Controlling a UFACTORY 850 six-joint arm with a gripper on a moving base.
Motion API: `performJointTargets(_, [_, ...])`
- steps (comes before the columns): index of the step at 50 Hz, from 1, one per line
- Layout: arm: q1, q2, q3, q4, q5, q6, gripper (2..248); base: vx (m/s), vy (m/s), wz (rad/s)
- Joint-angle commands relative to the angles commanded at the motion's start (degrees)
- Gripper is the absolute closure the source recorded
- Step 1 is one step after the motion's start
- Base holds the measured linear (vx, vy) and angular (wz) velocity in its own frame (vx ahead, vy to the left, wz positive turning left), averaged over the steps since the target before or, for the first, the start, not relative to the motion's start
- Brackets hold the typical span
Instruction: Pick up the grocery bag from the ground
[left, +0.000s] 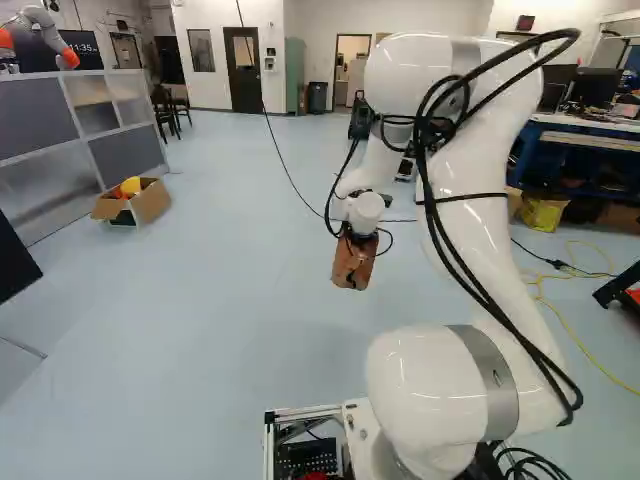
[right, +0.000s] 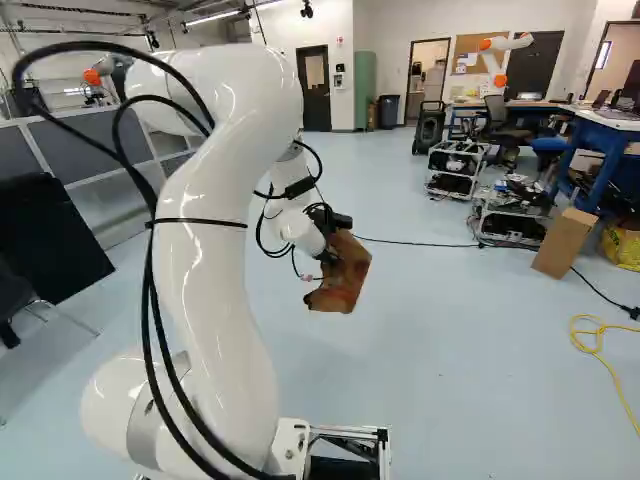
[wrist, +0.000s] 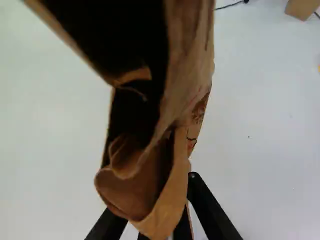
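Observation:
My gripper (right: 328, 256) shows in the right base view at the end of the arm, partly covered by the brown paper grocery bag (right: 345, 278). The same bag (left: 354, 262) appears small below the wrist in the left base view, held above the floor. In the wrist view the crumpled edge of the bag (wrist: 187, 75) lies between the fingers of my gripper (wrist: 172, 212), which is shut on it. The bag stretches ahead of the fingers, with its dark inside showing. One fingertip is largely hidden behind the paper.
Blue-grey floor (left: 230, 300) spreads below. An open cardboard box (left: 150, 200) with colourful items stands by the grey partition (left: 40, 115). Equipment racks (right: 510, 215), a cardboard box (right: 563, 243) and a yellow cable (right: 605, 355) are to the right. Another robot (right: 497, 62) stands far back.

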Motion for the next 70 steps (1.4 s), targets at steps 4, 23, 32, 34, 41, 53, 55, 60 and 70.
performJointTargets(4, [0.1,2.7,2.5,0.1,2.7,0.0,229,0.000,0.000,0.000])
performJointTargets(23, [2.1,16.6,14.5,0.1,16.4,0.0,229,0.000,0.000,0.000])
performJointTargets(32, [3.5,23.7,19.9,0.1,23.0,0.0,229,0.000,0.000,0.000])
performJointTargets(34, [3.9,25.3,21.1,0.1,24.5,0.0,229,0.000,0.000,0.000])
performJointTargets(41, [5.1,31.0,25.1,0.1,29.3,0.0,229,0.000,0.000,0.000])
performJointTargets(53, [6.4,37.0,29.3,0.1,31.7,0.0,229,0.000,0.000,0.000])
performJointTargets(55, [6.4,37.2,29.4,0.1,31.8,0.0,229,0.000,0.000,0.000])
performJointTargets(60, [6.5,37.4,29.5,0.1,31.9,0.0,229,0.000,0.000,0.000])
performJointTargets(70, [6.4,37.6,29.8,-0.2,31.7,0.0,229,0.000,0.000,0.000])
